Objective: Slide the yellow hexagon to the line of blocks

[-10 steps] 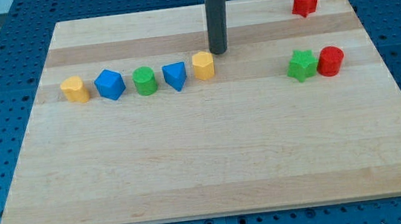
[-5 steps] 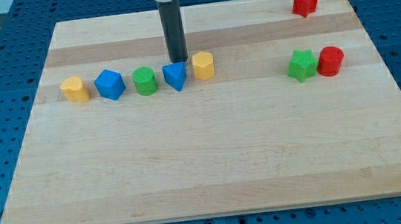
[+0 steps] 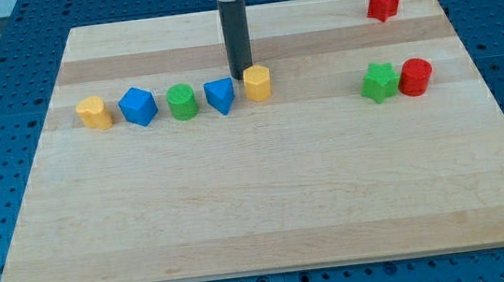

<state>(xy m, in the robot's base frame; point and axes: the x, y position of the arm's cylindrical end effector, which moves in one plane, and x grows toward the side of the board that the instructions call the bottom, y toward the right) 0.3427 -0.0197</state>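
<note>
**Yellow hexagon at end of row; tip at its upper-left edge**

Yellow hexagonal block [image 3: 257, 82] found at roughly 12 o'clock of board centre, just beside the blue triangular block [image 3: 220, 95] and set slightly higher than it. Judged to have joined the line as its right-hand member, though marginally out of true.

Remainder of the line, running toward 9 o'clock: green cylindrical block [image 3: 181, 101], blue faceted block [image 3: 138, 106], pale yellow rounded block [image 3: 92, 112]. Spacing fairly even; placement reads as a deliberate row.

My tip [image 3: 241, 74] standing at about 10 o'clock of the yellow hexagon, touching or nearly so; contact not confirmable. Position suits a nudge toward 5 o'clock to drop the block level with the row. No pincer fitted: only a plain dark rod, holding nothing.

Elsewhere on the light wooden board [image 3: 269, 214]: green star-shaped block [image 3: 379, 82] touching a red cylindrical block [image 3: 415, 77] at 3 o'clock; red star-shaped block [image 3: 384, 2] at 1 o'clock. All well apart from the line.
</note>
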